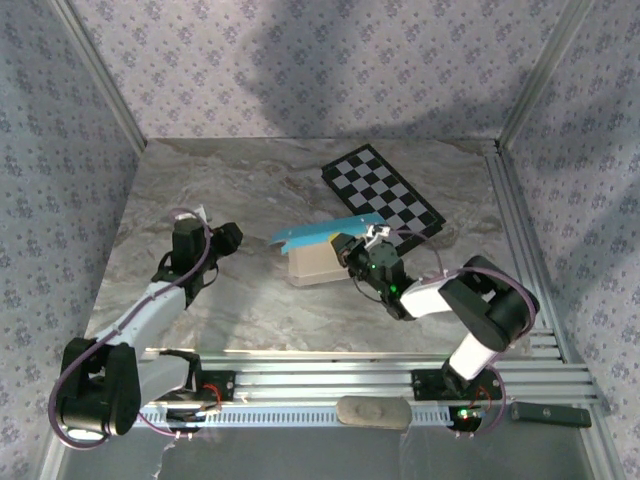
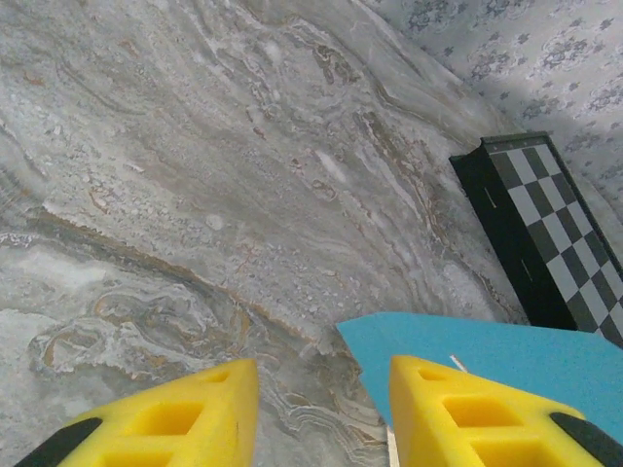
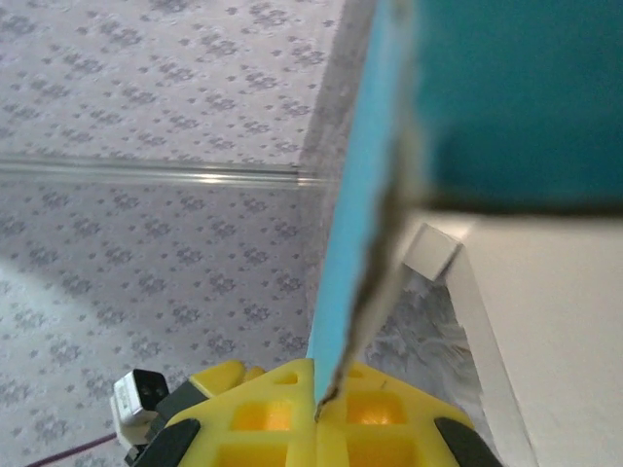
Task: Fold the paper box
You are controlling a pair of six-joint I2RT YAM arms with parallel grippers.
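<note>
I judge the fold roughly half done: the paper box (image 1: 318,262) sits mid-table near the checkerboard (image 1: 382,192), with one turquoise flap raised and pinched in my right gripper (image 3: 316,375), my left gripper (image 2: 319,370) parted and empty beside it, and the flaps not yet tucked.

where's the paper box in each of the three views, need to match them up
top external: paper box at mid-table, just in front of the checkerboard, turquoise flap raised.
left wrist: paper box at bottom right, turquoise face showing.
right wrist: paper box edge-on up the middle, flap pinched in the right jaws, white panel lower right.
shared landmark: flowered wall, top right in left wrist, left side in right wrist.
</note>
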